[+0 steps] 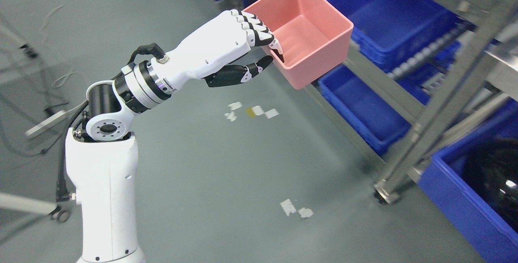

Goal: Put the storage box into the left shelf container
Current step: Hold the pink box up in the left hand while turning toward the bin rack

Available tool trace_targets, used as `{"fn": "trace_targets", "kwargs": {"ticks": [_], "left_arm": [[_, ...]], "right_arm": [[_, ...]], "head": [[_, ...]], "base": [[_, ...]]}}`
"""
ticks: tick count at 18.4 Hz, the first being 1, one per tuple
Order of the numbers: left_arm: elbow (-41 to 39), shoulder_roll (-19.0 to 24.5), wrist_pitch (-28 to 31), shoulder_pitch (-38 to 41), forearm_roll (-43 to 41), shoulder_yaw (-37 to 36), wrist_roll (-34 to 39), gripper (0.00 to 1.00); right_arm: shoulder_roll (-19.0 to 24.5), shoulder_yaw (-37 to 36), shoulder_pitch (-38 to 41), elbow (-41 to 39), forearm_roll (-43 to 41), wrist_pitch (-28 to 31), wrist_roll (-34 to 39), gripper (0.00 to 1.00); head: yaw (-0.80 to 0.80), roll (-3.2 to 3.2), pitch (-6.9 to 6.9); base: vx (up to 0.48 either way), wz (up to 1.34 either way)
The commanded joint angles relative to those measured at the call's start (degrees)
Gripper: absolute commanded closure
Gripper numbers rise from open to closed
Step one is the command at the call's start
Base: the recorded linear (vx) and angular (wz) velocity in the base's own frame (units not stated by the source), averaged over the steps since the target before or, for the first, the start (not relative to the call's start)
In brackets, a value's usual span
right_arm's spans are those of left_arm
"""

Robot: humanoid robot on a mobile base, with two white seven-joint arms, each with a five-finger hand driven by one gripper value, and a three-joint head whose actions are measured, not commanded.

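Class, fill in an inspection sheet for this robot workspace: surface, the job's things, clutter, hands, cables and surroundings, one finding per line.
Surface: grey floor, no table seen.
Job's things: pink storage box, empty, held in the air before the metal shelf; blue shelf containers on several levels.
Clutter: scraps of tape stuck on the floor.
Hands: left hand grips the box's near wall, fingers over the rim, thumb outside; right hand not in view.
Cables: black cable at the left wrist; loose cables on the floor at left.
Surroundings: dark rounded object in the nearest blue bin.
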Motion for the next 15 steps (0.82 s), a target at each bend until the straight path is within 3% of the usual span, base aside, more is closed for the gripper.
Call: {"fn": "trace_targets", "kwargs": {"ticks": [1,7,15], "left_arm": [[-0.4,1.0,0.0,0.1,0.0,-1.7,0.2,0.98],[-0.4,1.0,0.0,0.2,0.1,-1.6,0.2,0.98],[-0.4,1.0,0.0,1.6,0.4,-1.8,0.3,0.97]], "right_arm": [[-1.0,0.0,0.4,-1.0,-0.2,0.0,0.3,0.0],[-1.0,0.0,0.4,-1.0,-0.2,0.0,0.3,0.0],[-1.0,0.0,0.4,-1.0,-0.2,0.0,0.3,0.0]], "head": [[0.0,0.0,0.0],[0.0,0.0,0.01],[0.0,0.0,0.01]], "base": [[0.065,1.29],[0.11,1.11],[0.241,0.38]]}}
